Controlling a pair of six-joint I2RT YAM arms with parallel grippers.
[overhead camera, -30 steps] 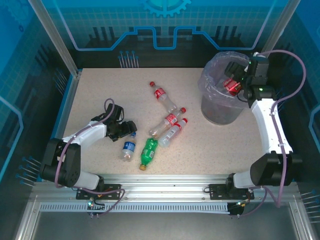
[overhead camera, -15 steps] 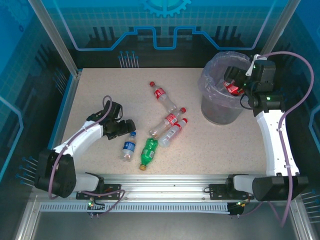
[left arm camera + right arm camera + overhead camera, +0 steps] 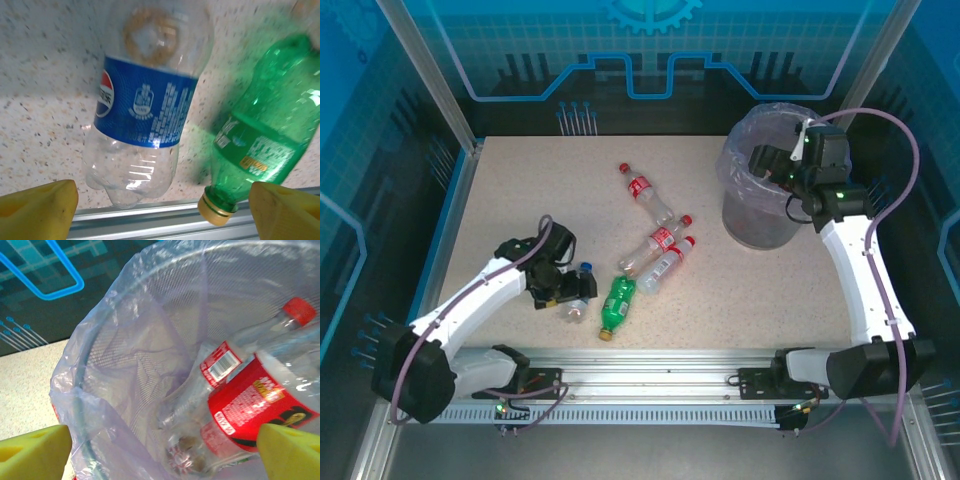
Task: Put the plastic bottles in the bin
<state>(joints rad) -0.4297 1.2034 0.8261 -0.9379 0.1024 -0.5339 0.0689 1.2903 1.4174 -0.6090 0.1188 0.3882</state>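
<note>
My left gripper [image 3: 563,285] hangs open just over the blue-labelled clear bottle [image 3: 578,298], which lies near the table's front edge. In the left wrist view that bottle [image 3: 145,105] lies between the spread yellow fingertips [image 3: 40,207], its base toward the camera, and the green bottle [image 3: 260,135] lies beside it on the right. Three red-capped bottles [image 3: 655,243] lie mid-table. My right gripper [image 3: 767,160] is open over the bin [image 3: 760,205]. Inside the bag-lined bin [image 3: 125,355] lie red-labelled bottles [image 3: 260,410], none touching the fingers.
The aluminium rail [image 3: 165,220] at the table's near edge runs right in front of the two front bottles. The green bottle [image 3: 616,305] lies close to the blue-labelled one. The enclosure's wall stands just behind the bin.
My left gripper has moved toward the near edge over the blue-labelled bottle and opened wider. The red-labelled bottle seen at the right gripper has gone down into the bin.
</note>
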